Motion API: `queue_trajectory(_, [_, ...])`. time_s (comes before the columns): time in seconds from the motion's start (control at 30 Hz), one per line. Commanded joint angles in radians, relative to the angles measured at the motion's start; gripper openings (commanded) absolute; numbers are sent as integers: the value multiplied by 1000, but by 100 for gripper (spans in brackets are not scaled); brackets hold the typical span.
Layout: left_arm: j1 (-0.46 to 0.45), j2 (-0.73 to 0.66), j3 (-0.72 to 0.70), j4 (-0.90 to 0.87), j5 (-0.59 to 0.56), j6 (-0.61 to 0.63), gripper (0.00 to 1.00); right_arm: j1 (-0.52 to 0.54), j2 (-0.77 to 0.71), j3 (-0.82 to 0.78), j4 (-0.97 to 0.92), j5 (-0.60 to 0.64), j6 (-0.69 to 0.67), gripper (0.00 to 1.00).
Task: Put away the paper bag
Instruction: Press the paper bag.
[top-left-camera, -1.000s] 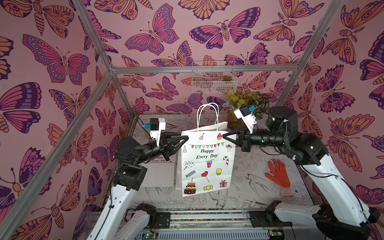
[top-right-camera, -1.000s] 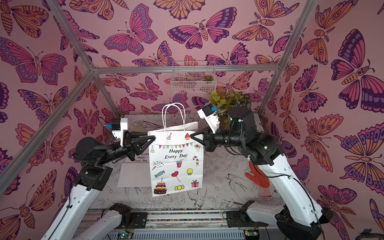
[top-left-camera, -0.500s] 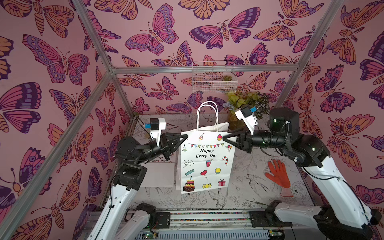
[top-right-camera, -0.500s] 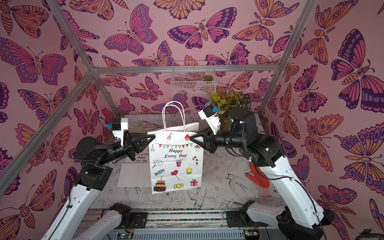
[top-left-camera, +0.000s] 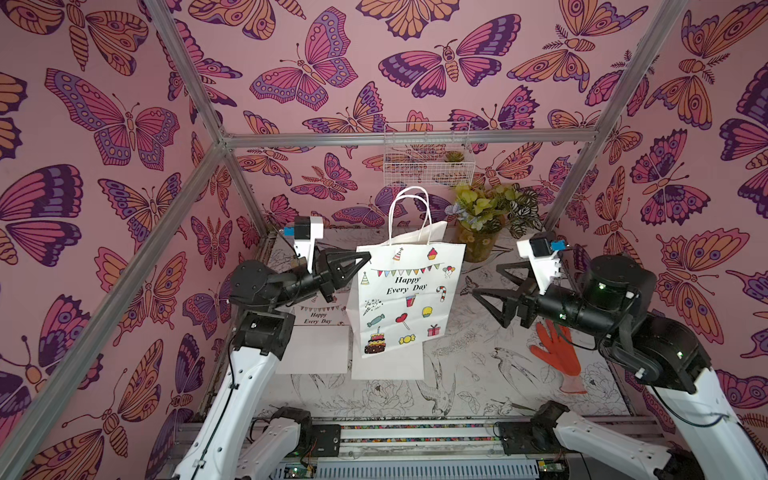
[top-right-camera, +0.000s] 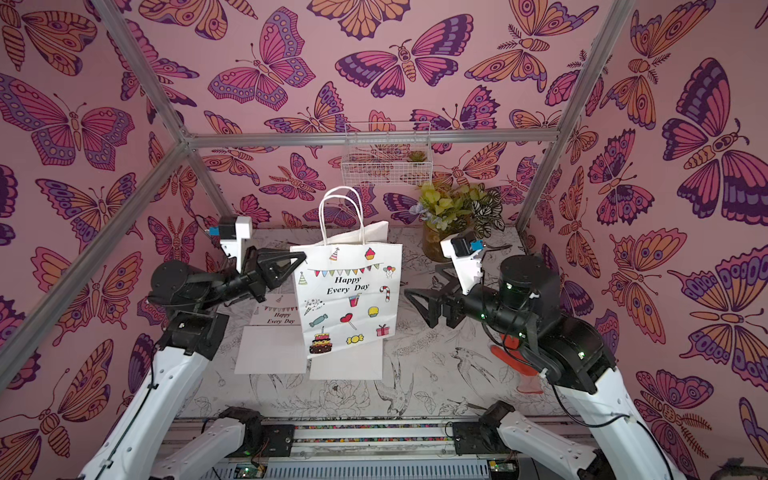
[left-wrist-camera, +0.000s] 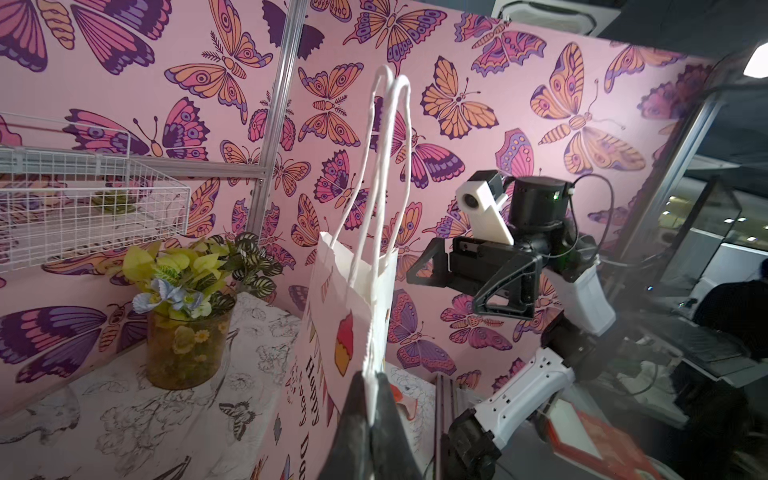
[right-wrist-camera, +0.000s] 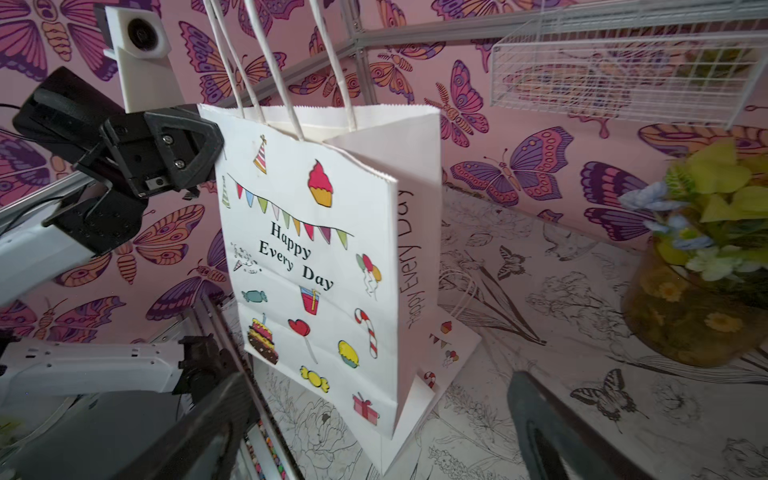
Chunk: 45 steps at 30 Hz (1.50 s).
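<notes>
White floral-print tabletop (top-left-camera: 478, 374) up front has two folded flat bags (top-left-camera: 318, 349) lying side by side on it, one showing the same "Happy Every Day" print, plus an orange glove (top-left-camera: 555, 353) over on the right, partly under the right arm. Above those, the paper bag (top-left-camera: 409, 299) is hanging in the air, clear of the tabletop and a bit tilted, with its twine handles (top-left-camera: 405, 216) sticking up. Only thing holding it is the left tool (top-left-camera: 366, 254), clenched tight on the bag's top corner on that side. The left wrist view shows both fingers (left-wrist-camera: 351, 428) pinched together on the paper edge. The right tool (top-left-camera: 485, 278) sits near the bag's opposite edge but not touching it, jaws spread wide with nothing in them. Further back, a potted plant (top-left-camera: 482, 241) sits at the rear of the tabletop, and behind it a white wire basket (top-left-camera: 428, 160) hangs on the butterfly wall (top-left-camera: 324, 104).
</notes>
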Motion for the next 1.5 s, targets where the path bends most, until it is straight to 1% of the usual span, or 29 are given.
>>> queue_trajectory(0.0, [49,77,47,309,106,-295,0,-17,1,-21,73,168,-11,99])
queue_trajectory(0.07, [65,125,95,379,146,-399,0,-22,-11,-63,129,206,1,99])
queue_trajectory(0.13, [78,156,141,401,182,-467,0,-37,-30,-109,170,235,13,99])
queue_trajectory(0.17, [86,167,169,402,203,-490,0,-50,-40,-136,190,237,23,99])
queue_trajectory(0.23, [98,187,228,399,245,-532,0,-84,-68,-197,229,202,33,99])
queue_trajectory(0.33, [104,223,343,382,307,-604,0,-161,-94,-274,238,53,11,99])
queue_trajectory(0.47, [104,252,454,384,347,-693,0,-296,-91,-332,251,-228,17,99])
queue_trajectory(0.53, [99,263,467,382,350,-707,0,-337,-89,-368,312,-356,44,99])
queue_trajectory(0.6, [95,276,450,391,347,-713,0,-347,-83,-393,390,-467,83,99])
queue_trajectory(0.63, [92,290,439,424,341,-744,0,-347,-75,-406,442,-523,111,99])
queue_trajectory(0.67, [87,321,427,506,332,-804,0,-347,-65,-421,503,-564,144,99])
queue_trajectory(0.7, [85,346,425,588,321,-878,0,-347,-53,-435,554,-600,174,99])
queue_trajectory(0.73, [83,378,431,712,302,-972,0,-347,-39,-447,601,-629,201,99])
queue_trajectory(0.77, [83,408,446,821,281,-1070,0,-347,-18,-454,635,-651,215,99])
queue_trajectory(0.8, [84,433,462,897,268,-1141,0,-347,-1,-458,650,-671,225,99])
queue_trajectory(0.83, [84,458,482,950,249,-1198,0,-346,17,-461,663,-699,230,99])
queue_trajectory(0.87, [83,473,493,966,236,-1220,0,-346,34,-462,672,-732,234,99])
queue_trajectory(0.97, [83,489,503,965,235,-1222,0,-344,53,-462,693,-826,247,99])
queue_trajectory(1.0, [84,491,505,962,239,-1221,0,-342,51,-459,692,-839,246,99])
queue_trajectory(1.13, [84,486,495,965,245,-1219,0,-342,11,-461,670,-829,226,99])
queue_trajectory(1.17, [83,483,488,965,248,-1219,0,-341,2,-466,697,-830,242,99])
queue_trajectory(1.27, [84,470,471,963,270,-1221,0,-341,-20,-485,854,-861,339,99])
queue_trajectory(1.33, [84,458,460,957,292,-1221,0,-341,-31,-461,838,-867,326,99])
queue_trajectory(1.47, [79,431,429,951,316,-1221,0,-341,-40,-389,757,-825,259,99])
